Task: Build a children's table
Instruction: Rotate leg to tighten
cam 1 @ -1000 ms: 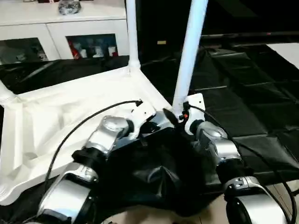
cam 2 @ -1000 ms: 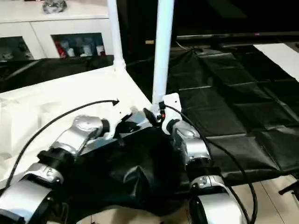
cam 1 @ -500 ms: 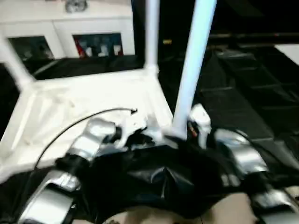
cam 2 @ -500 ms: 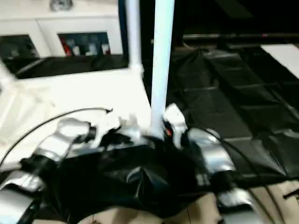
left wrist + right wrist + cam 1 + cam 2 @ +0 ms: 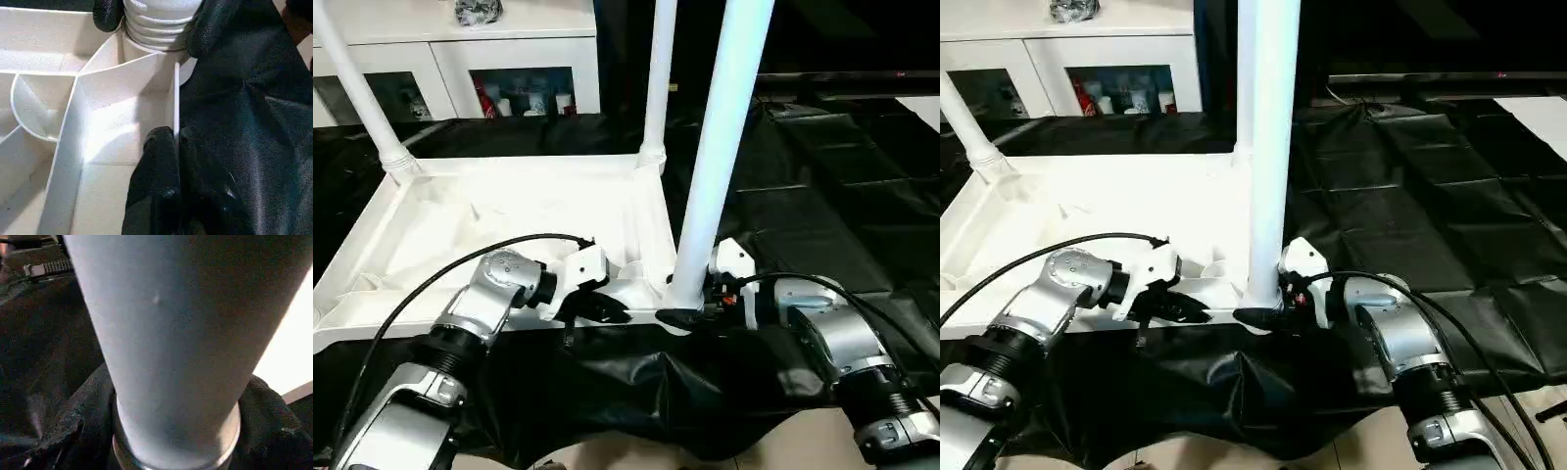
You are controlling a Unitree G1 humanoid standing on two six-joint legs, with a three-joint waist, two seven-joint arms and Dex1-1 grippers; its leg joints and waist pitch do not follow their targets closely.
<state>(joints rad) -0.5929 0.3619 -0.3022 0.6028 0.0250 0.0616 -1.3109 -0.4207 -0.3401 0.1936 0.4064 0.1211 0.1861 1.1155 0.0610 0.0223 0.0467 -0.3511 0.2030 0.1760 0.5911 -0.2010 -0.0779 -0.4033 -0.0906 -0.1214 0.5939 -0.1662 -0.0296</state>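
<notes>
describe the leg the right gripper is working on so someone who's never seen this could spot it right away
Find the upturned white tabletop on the black sheet. Three white tube legs rise from its corners. The one meant is the near leg, at the corner closest to the robot, with the right gripper at its base; it looks thickest, unlike the two thinner-looking far legs.

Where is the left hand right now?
In the head views the left hand sits at the upturned tabletop's near rim, shut on that edge, just left of the nearest leg.
</notes>
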